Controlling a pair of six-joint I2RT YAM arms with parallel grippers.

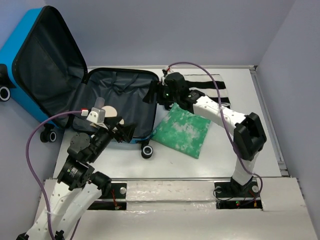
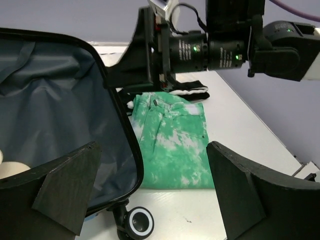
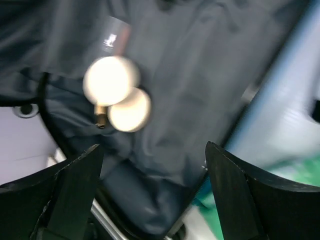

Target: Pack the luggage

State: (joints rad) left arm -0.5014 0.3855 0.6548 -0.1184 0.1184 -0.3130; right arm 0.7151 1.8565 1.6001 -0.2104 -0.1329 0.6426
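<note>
White table (image 1: 225,150) holds the open luggage (image 1: 115,95) beside green trousers (image 1: 182,131), left pincer (image 2: 153,146) and right pincer (image 3: 152,146) both spread apart.

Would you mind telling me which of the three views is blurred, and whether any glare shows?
Right wrist view: smeared throughout, and the two pale discs in the luggage are blown out to white. Left wrist view: sharp on the green trousers, its own jaws dark in front. Top view: crisp, evenly lit, soft shadows only.
</note>
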